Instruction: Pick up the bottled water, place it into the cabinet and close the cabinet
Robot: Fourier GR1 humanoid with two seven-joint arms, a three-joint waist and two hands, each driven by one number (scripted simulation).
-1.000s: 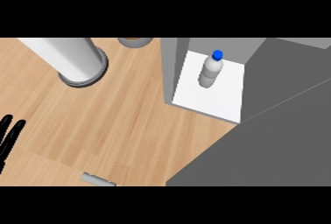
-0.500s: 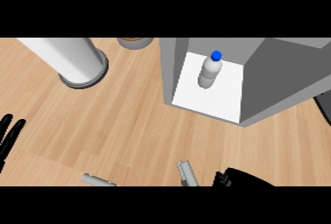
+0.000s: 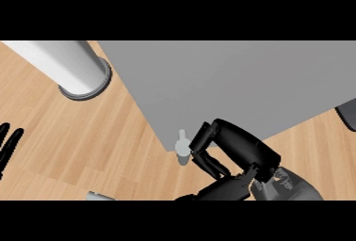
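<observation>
Two hands show over the wooden counter (image 3: 90, 141). The right hand (image 3: 236, 146) is at the near right, against the near edge of the grey cabinet (image 3: 236, 80), which fills the far right of the view as one flat grey face. Its fingers (image 3: 201, 150) are bent inward and close on nothing that can be seen. They sit just to the right of the cabinet's small pale handle (image 3: 182, 147), which sticks out at the near left corner of that grey face; whether they touch the handle cannot be told. The left hand (image 3: 8, 141) rests at the left edge of the view, only its straight, spread fingers showing, well apart from the cabinet. The bottle of water is out of sight, and only the grey outer face of the cabinet's partly open door can be seen. A wide pale grey cylinder (image 3: 66, 61) stands on the counter at the far left, on a darker ring. A dark shape (image 3: 347, 117) is cut off by the right edge, and a small grey piece (image 3: 99, 196) lies at the near edge.
</observation>
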